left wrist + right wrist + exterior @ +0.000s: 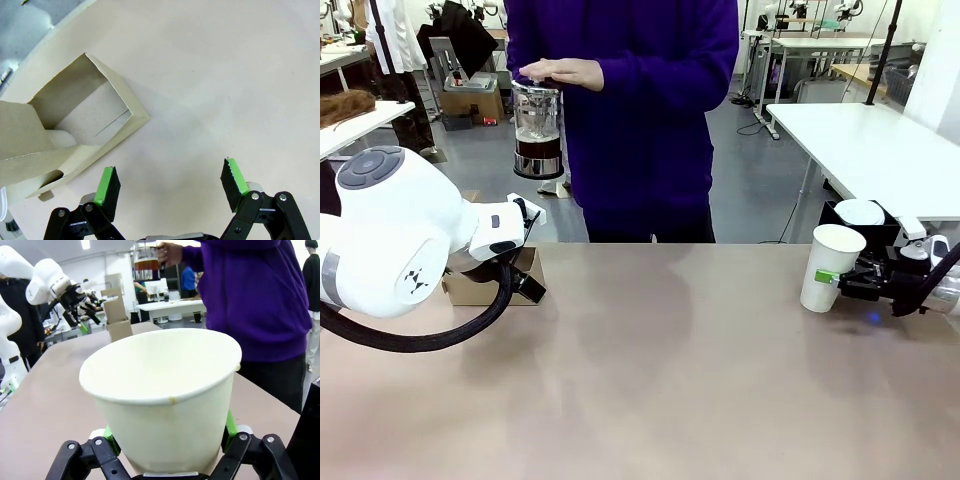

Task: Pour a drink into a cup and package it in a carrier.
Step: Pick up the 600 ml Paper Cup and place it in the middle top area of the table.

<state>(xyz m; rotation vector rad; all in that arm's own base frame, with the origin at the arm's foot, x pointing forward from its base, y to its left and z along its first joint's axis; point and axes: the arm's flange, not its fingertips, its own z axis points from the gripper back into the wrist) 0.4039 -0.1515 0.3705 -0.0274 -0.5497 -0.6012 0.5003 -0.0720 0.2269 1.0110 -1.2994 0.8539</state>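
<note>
Front view, stock as I read it from the desk.

Cup (832, 262) — white paper, tall and tapered, mouth open, no lid on it. The right wrist view sees no liquid as far as it looks in. It stands upright at the right end of the table (670, 380). The right gripper (170, 430) has it low on the wall, a green pad pressed to either side. I take that as a grip, closed just to the cup's width.

Handling, my judgement: light, thin-walled and easily squashed out of round. Once filled it will be top-heavy and liable to slop. It is best taken where it is now, low down where the base stiffens it, with a gentle squeeze and kept plumb.

Jug (537, 105) — clear, metal-banded, with the dark drink (538, 150) in its lower part. The person at the far side holds it in the air, one hand (560, 72) flat on its top, well apart from the cup. Nothing poured yet.

Carrier (117, 95) — brown cardboard with an upright centre handle, at the table's left end. Soft board; I expect it would slide if nudged.

Left gripper (170, 170) — jaws spread wide with nothing between them, hovering over bare table just beside the carrier.
</note>
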